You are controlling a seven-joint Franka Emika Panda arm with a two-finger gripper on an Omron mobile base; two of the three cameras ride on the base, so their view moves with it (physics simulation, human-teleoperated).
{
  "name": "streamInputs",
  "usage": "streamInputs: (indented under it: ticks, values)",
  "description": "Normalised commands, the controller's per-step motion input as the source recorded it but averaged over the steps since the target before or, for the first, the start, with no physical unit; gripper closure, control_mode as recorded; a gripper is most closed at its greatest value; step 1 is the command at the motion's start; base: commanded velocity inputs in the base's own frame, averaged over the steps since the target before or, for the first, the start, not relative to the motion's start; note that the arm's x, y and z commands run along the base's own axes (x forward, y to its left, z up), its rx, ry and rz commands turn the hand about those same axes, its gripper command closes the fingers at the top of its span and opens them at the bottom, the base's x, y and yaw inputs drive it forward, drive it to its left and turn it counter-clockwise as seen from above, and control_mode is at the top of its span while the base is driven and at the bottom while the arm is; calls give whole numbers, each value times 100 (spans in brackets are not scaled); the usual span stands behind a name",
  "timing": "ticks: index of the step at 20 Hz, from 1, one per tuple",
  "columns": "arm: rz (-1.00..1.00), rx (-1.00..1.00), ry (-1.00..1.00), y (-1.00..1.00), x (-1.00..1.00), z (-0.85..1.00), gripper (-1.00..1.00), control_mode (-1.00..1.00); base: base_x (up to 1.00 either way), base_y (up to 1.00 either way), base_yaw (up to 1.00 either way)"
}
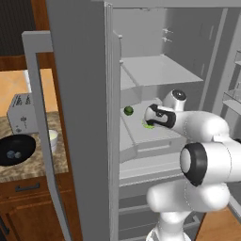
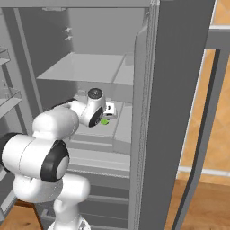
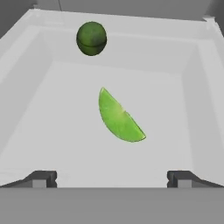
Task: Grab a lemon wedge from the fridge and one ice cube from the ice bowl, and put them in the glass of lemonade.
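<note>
Gripper (image 3: 112,178): two dark fingertips spread wide, holding nothing, above wedge | bright yellow-green lemon wedge (image 3: 119,117): flat on pale fridge tray (image 3: 26,109) floor | dark green round fruit (image 3: 91,38): near back wall, apart from wedge

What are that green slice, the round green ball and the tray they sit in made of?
Lemon wedge: looks like fruit flesh, bright, slightly glossy, flat cut face. Dark round fruit: seemingly a matte rind with a faint seam. Fridge tray: probably smooth pale plastic, evenly grey.

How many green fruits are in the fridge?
2: the lemon wedge lies mid-tray, and the dark green round fruit sits near the tray's back wall. Others may be hidden.
</note>
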Motion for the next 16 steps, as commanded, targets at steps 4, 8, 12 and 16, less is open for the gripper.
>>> streamInputs:
  ticks: [4,8,12,16]
  values:
    - [0,-1,0,-15,38,-38,-100,-100,0,0,0]
    - [0,-1,0,0,38,-21,-100,-100,0,0,0]
    - [0,0,0,0,34,-6,-100,-100,0,0,0]
    - [0,-1,0,0,30,-21,-100,-100,0,0,0]
